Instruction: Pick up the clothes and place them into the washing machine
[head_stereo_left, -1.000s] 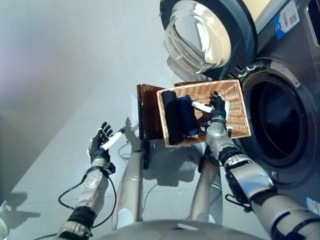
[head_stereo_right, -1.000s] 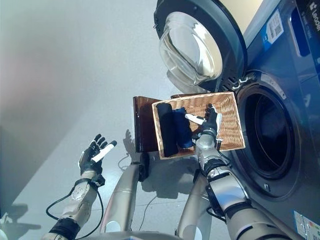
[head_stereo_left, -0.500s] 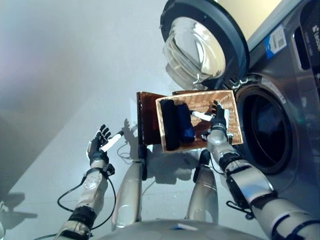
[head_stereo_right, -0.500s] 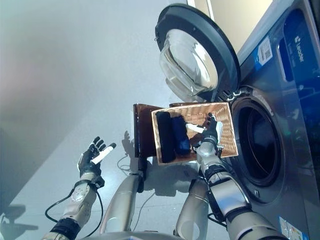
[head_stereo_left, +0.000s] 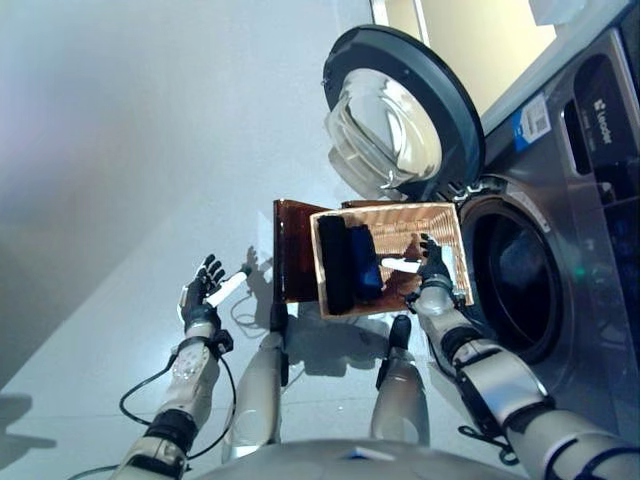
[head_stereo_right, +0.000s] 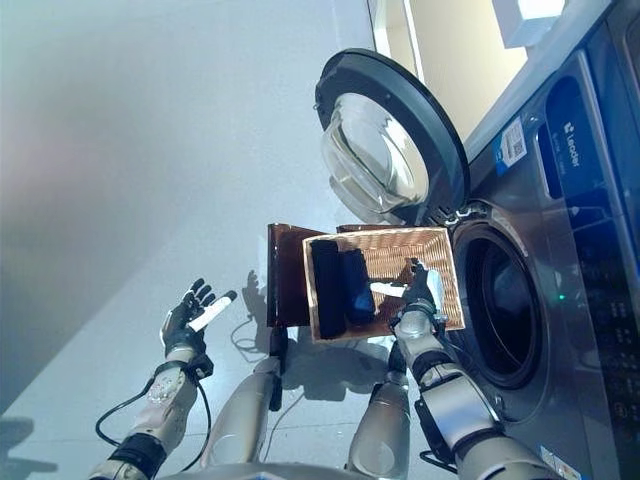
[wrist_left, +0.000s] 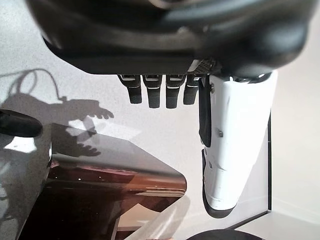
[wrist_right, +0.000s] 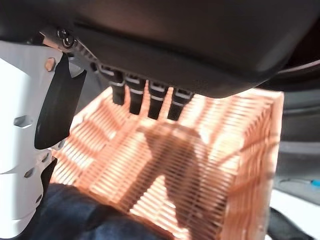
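Note:
A wicker basket (head_stereo_left: 420, 225) stands on a brown stand (head_stereo_left: 292, 250) in front of the washing machine. In its left half lie a black rolled cloth (head_stereo_left: 335, 265) and a dark blue cloth (head_stereo_left: 368, 262). My right hand (head_stereo_left: 432, 262) hovers open over the basket's bare right half, just right of the blue cloth (wrist_right: 85, 220), touching no cloth. Its fingers reach straight out above the wicker floor (wrist_right: 200, 165). Far off to the left, my left hand (head_stereo_left: 203, 292) is held open over the floor and holds nothing.
The washing machine's drum opening (head_stereo_left: 510, 275) gapes right beside the basket. Its round door (head_stereo_left: 400, 115) is swung wide open above and behind the basket. The left wrist view shows the brown stand (wrist_left: 100, 190) past the left hand's fingers.
The whole picture has shifted, so the camera has moved. The right hand stays over the basket's right half; the left hand keeps its place and stays open.

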